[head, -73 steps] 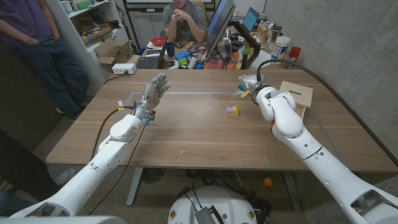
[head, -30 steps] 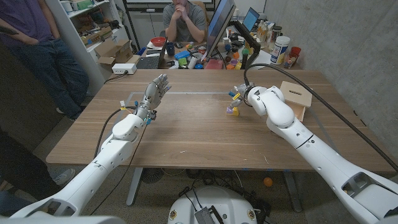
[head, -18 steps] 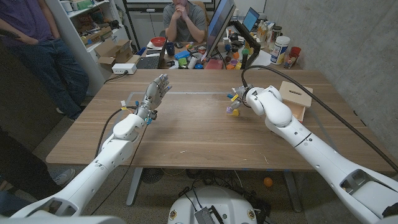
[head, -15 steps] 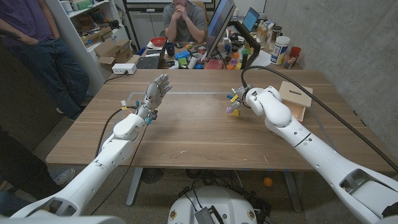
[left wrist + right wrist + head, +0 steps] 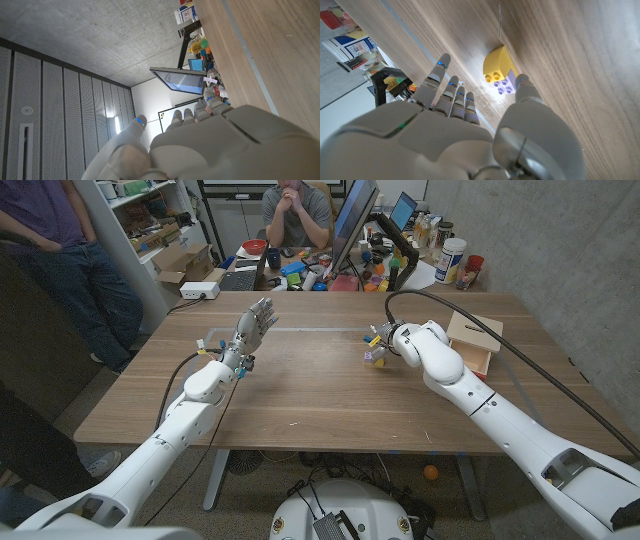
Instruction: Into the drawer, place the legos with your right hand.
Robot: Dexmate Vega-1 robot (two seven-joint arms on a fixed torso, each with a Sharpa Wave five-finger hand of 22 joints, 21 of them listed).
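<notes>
Right wrist view: my right hand (image 5: 465, 125) hovers open over the legos (image 5: 501, 72) on the table (image 5: 580, 70), nothing gripped. Reach step. Next I close on them, then carry to the drawer (image 5: 473, 338).

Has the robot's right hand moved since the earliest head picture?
Yes. The right hand has swung toward the table's middle, away from the wooden drawer box, and now reaches the yellow and purple lego bricks, fingers apart.
</notes>
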